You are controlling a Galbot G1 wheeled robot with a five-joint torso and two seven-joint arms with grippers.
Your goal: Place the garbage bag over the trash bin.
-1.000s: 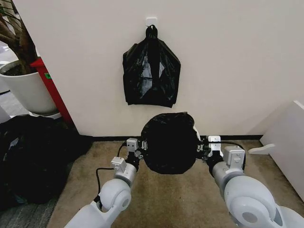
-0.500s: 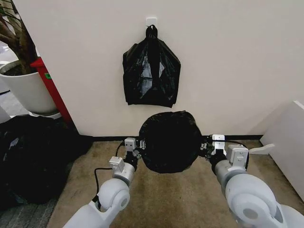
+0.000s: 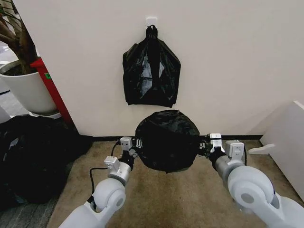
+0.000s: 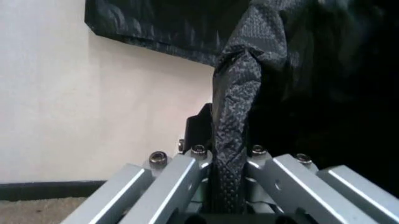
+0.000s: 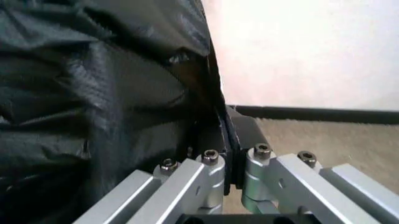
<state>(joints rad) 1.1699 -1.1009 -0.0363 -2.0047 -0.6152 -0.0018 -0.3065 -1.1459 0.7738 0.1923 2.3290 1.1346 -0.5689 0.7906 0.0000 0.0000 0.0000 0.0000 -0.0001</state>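
Head view: we hold the garbage bag (image 3: pixel 166 140) stretched between left gripper (image 3: pixel 134 144) and right gripper (image 3: pixel 205 145), both jaws clamped shut on its edges.

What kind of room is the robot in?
Probably a corner of an office or hallway, not a kitchen. There is short brown carpet, a plain cream wall with a black bag bundle on a hook, and a big white plant pot. Both grippers hold the garbage bag stretched between them.
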